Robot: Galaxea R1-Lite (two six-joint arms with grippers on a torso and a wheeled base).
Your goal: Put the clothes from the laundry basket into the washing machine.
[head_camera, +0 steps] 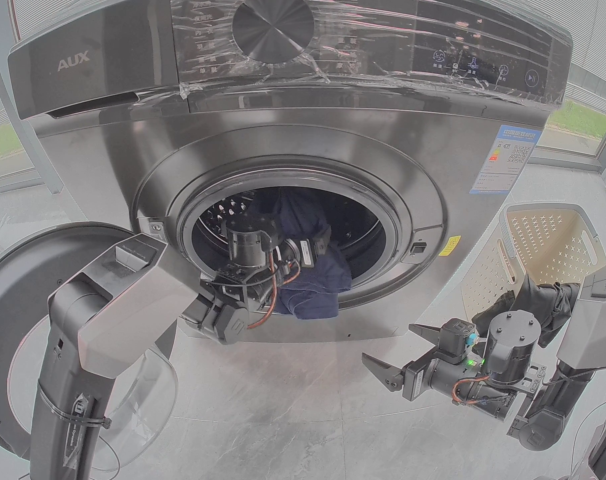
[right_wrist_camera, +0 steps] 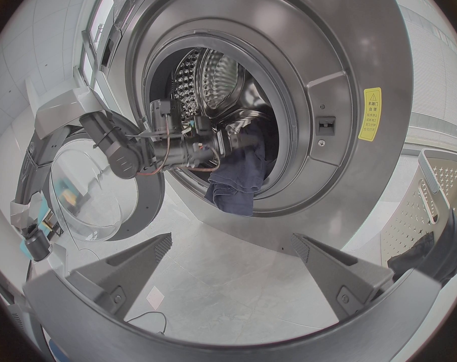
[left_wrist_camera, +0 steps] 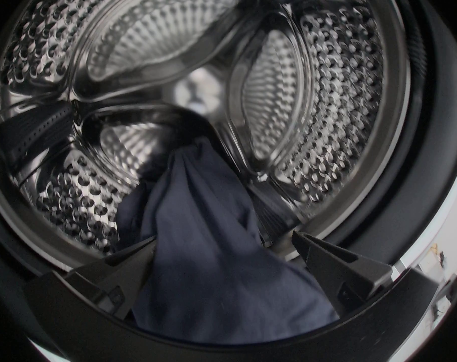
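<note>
Nearest, above the floor (head_camera: 283, 401): right hand (head_camera: 403, 353), fingers spread wide, holding nothing. Just beside it, laundry basket (head_camera: 556, 241) with a dark garment (head_camera: 543, 301) bunched at its front. Farther in, at the washing machine (head_camera: 116, 161) mouth: left hand (left_wrist_camera: 224, 237), fingers wide apart, gripping nothing, navy garment (left_wrist_camera: 213, 277) lying between them, draped from the drum (left_wrist_camera: 339, 101) out over the door lip.

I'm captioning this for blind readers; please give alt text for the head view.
The left gripper sits at the mouth of the open washing machine, where a navy garment hangs over the door rim. The right gripper, fingers open and empty, hovers near the laundry basket, which holds dark clothes.
</note>
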